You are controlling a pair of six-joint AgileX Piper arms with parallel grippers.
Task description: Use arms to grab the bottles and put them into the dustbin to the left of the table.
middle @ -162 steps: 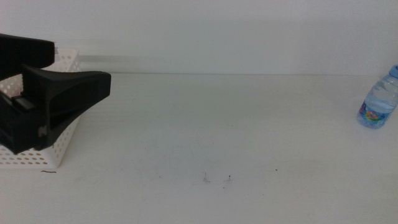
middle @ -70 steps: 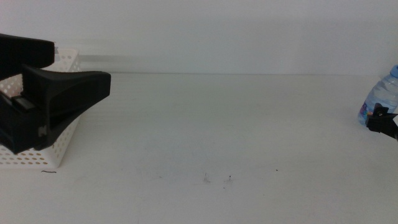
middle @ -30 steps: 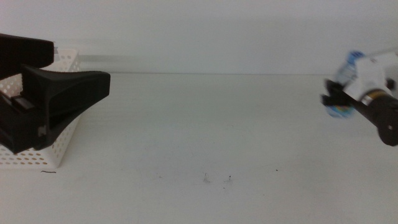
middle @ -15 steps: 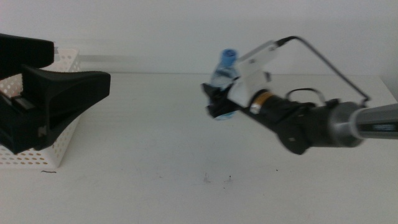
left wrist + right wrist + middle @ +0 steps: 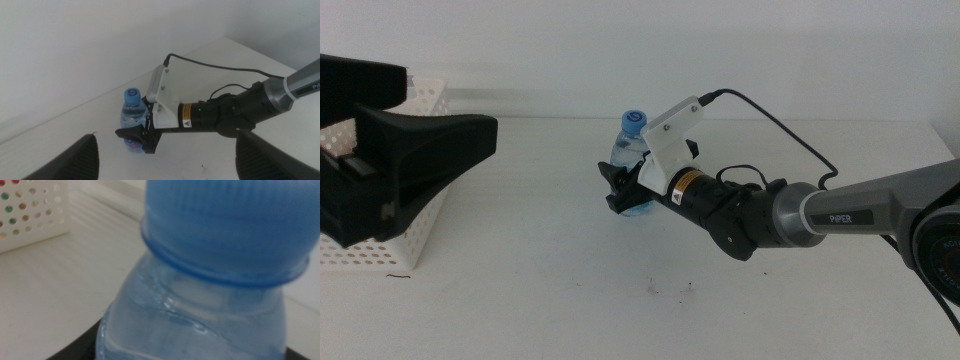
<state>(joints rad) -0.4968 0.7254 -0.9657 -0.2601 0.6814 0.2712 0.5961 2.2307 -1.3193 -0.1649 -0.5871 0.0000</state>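
The clear water bottle (image 5: 629,148) with a blue cap stands upright near the middle of the table (image 5: 520,300). My right gripper (image 5: 623,192) is shut on its lower body, the arm reaching in from the right. Whether the bottle's base touches the tabletop cannot be told. The left wrist view shows the same bottle (image 5: 133,119) with the dark jaws around its base. In the right wrist view the blue cap and shoulder of the bottle (image 5: 220,255) fill the picture. My left gripper (image 5: 450,104) hangs open over the dustbin (image 5: 375,252) at the far left.
The white perforated dustbin (image 5: 27,210) also shows in a corner of the right wrist view, beyond the bottle. A black cable loops over the right arm. A few dark specks mark the tabletop near the front.
The right arm came in, closed on the bottle at the far right edge, and carried it leftward to mid-table. The left arm has not moved.
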